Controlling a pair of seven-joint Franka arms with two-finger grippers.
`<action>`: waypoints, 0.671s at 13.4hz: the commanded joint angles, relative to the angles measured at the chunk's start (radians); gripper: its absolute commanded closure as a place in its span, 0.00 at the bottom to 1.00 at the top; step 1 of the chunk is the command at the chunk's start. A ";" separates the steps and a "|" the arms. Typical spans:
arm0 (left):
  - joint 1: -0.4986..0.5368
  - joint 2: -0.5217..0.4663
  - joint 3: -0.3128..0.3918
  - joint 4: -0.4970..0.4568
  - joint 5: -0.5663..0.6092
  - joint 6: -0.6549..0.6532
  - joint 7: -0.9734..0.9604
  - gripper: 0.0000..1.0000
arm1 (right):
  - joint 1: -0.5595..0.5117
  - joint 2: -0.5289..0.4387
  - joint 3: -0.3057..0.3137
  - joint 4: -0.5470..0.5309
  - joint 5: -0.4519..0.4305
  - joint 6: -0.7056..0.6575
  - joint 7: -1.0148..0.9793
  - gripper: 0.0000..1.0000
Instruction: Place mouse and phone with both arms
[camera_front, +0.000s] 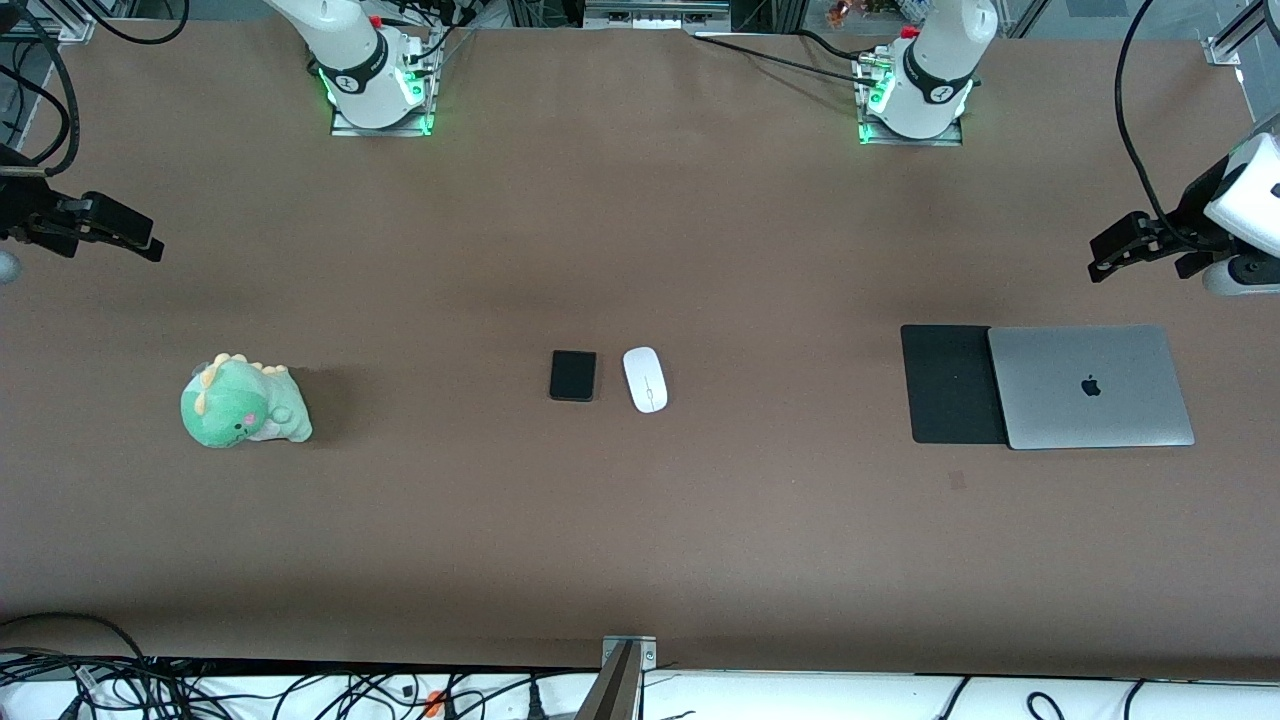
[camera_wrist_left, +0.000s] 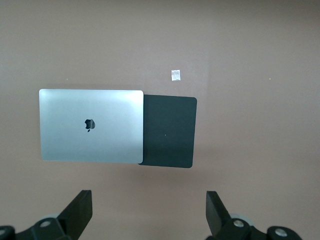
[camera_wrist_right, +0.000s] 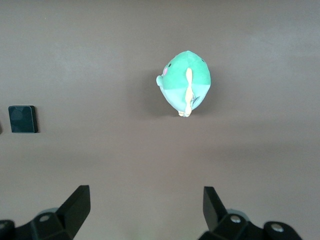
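Observation:
The white mouse and the black phone lie side by side at the middle of the table, the mouse toward the left arm's end. The phone also shows in the right wrist view. My left gripper is open and empty, held up over the table's edge at the left arm's end; in the left wrist view its fingers stand wide apart over bare table. My right gripper is open and empty, up over the right arm's end; in the right wrist view its fingers are spread.
A closed silver laptop lies partly on a black mat toward the left arm's end; both show in the left wrist view, laptop and mat. A green plush dinosaur sits toward the right arm's end.

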 joint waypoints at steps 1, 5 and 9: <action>0.012 0.015 -0.005 0.031 -0.019 -0.026 0.016 0.00 | -0.021 0.002 0.021 0.015 -0.009 -0.017 -0.001 0.00; 0.012 0.017 -0.005 0.034 -0.021 -0.029 -0.004 0.00 | -0.021 0.002 0.021 0.014 -0.011 -0.017 0.000 0.00; 0.014 0.015 -0.003 0.034 -0.021 -0.055 -0.007 0.00 | -0.021 0.002 0.021 0.012 -0.010 -0.017 0.003 0.00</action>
